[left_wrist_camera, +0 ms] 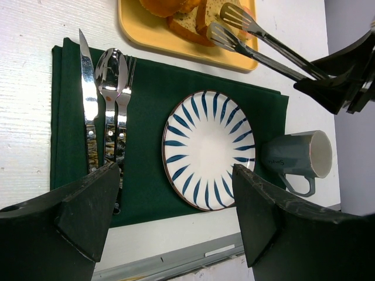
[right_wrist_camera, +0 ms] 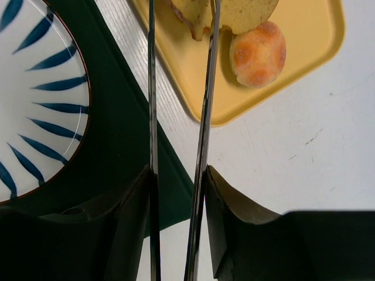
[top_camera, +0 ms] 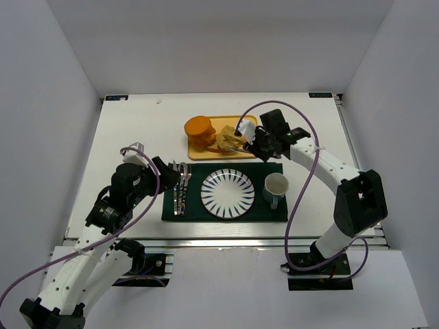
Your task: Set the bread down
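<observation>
The flat golden-yellow toast slice (right_wrist_camera: pixel 246 13) lies on the yellow rectangular tray (right_wrist_camera: pixel 304 52) near the desk's (top_camera: pixel 137 130) far edge, at the tips of slim metal tongs (right_wrist_camera: pixel 204 117). The right tool (right_wrist_camera: pixel 179 175) pinches those tongs; the left tool (left_wrist_camera: pixel 176 193) hangs spread.

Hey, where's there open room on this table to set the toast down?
The striped plate is bare, between the cutlery and the mug. The white table is also open left of the green mat. The yellow tray is crowded: the bread, another slice, a bun and the tongs.
</observation>
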